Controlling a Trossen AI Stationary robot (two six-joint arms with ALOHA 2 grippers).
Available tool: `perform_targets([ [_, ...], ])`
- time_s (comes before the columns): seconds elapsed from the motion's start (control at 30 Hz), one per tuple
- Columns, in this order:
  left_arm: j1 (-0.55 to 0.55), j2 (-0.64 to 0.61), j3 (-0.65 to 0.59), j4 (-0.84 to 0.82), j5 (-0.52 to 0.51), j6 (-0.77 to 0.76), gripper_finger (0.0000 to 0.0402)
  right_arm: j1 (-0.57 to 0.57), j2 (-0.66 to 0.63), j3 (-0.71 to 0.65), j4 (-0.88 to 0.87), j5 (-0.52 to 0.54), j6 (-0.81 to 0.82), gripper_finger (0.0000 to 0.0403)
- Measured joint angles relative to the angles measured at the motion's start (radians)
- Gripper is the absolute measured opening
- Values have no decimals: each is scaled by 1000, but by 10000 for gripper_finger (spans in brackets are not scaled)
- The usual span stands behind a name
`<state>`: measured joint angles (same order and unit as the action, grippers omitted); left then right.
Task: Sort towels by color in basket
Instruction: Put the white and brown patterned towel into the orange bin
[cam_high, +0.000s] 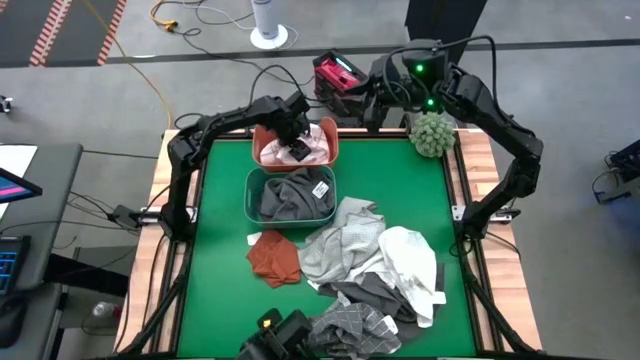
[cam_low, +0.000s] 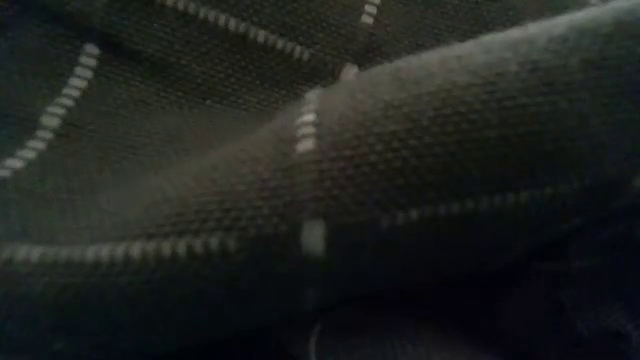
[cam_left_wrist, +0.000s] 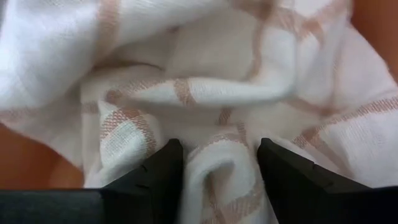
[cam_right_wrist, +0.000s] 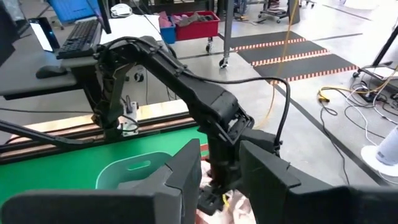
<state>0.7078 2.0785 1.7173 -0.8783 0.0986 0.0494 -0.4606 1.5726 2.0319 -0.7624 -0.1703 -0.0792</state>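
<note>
Jaws of your left gripper (cam_left_wrist: 214, 165) are standing apart with a fold of the white towel with rust-orange checks (cam_left_wrist: 205, 93) bunched between them, down inside the orange tub (cam_high: 328, 146) at the counter's far edge; whether they are actually pinching it you cannot tell. Only the left wrist view is giving you that weave and the check lines. Your right gripper (cam_right_wrist: 219, 165) is waiting raised beyond the far edge, jaws partly apart and holding nothing, and its view is showing you the left arm (cam_right_wrist: 186, 87) reaching down.

From above, you are seeing a dark grey towel (cam_high: 288, 197) filling the teal tub (cam_high: 251, 195), a rust-orange towel (cam_high: 274, 256) lying just in front of it, and light grey (cam_high: 345, 243), white (cam_high: 412, 263) and grey-checked (cam_high: 352, 325) towels heaped on the green counter (cam_high: 215, 270). A fuzzy green ball (cam_high: 433, 134) is sitting at the far right corner.

The low view is filled by dark checked cloth (cam_low: 400, 170). No writing is readable.
</note>
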Motion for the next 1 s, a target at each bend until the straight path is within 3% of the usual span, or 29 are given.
perform_targets([
  [0.17, -3, 1, -10, 18, -2, 28, 196, 0, 0, 0, 0, 0, 0, 140],
  [0.4, -2, -94, 82, -57, -18, 94, 196, 0, 0, 0, 0, 0, 0, 140],
  [0.7, 2, -183, 95, -197, -32, 433, 196, 0, 0, 0, -1, 0, -1, 140],
  [0.83, 13, -134, 3, -171, 22, 386, 196, 2, 0, 0, -1, -1, 0, 140],
  [1.0, 6, -59, -99, -10, 26, 213, 196, 16, 0, 0, -2, -1, 2, 140],
])
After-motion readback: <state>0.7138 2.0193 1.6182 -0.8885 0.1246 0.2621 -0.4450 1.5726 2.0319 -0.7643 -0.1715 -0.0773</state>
